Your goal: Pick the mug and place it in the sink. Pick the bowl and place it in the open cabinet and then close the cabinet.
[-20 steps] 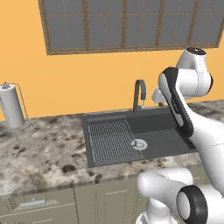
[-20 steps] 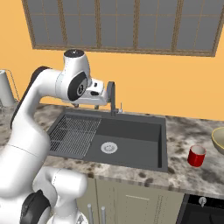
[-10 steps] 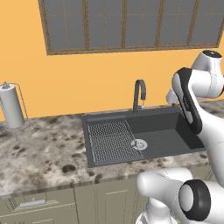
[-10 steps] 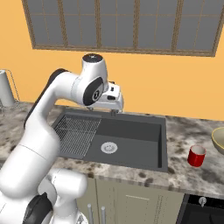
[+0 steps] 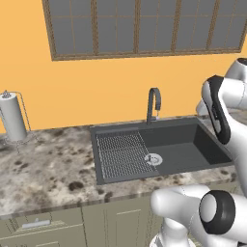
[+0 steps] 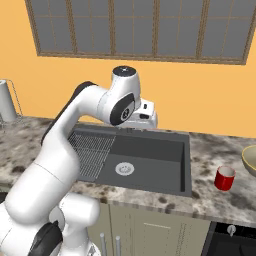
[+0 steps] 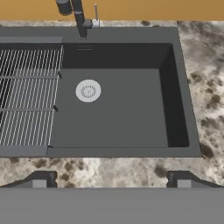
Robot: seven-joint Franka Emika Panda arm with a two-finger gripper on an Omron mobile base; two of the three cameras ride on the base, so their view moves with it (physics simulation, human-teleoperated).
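Note:
The small red mug (image 6: 225,177) stands on the speckled counter to the right of the sink (image 6: 150,155). Beside it, the tan bowl (image 6: 250,160) is cut off by the right edge of the picture. My gripper (image 6: 146,120) hovers above the back of the dark sink basin, left of the mug and well apart from it. In the hand view the gripper (image 7: 110,181) is open with nothing between its fingertips (image 7: 39,180), and it looks down into the sink (image 7: 118,113) with its silver drain (image 7: 88,90). The cabinet is below the counter.
A curved dark faucet (image 5: 153,103) rises behind the basin, and a ribbed drainboard (image 5: 120,154) fills the sink's left part. A paper towel roll (image 5: 12,116) stands at the far left. A black appliance top (image 6: 232,240) sits below the mug's counter.
The arm has swung to the right over the sink, carrying the open hand closer to the mug's side. Mug, bowl and base have stayed put.

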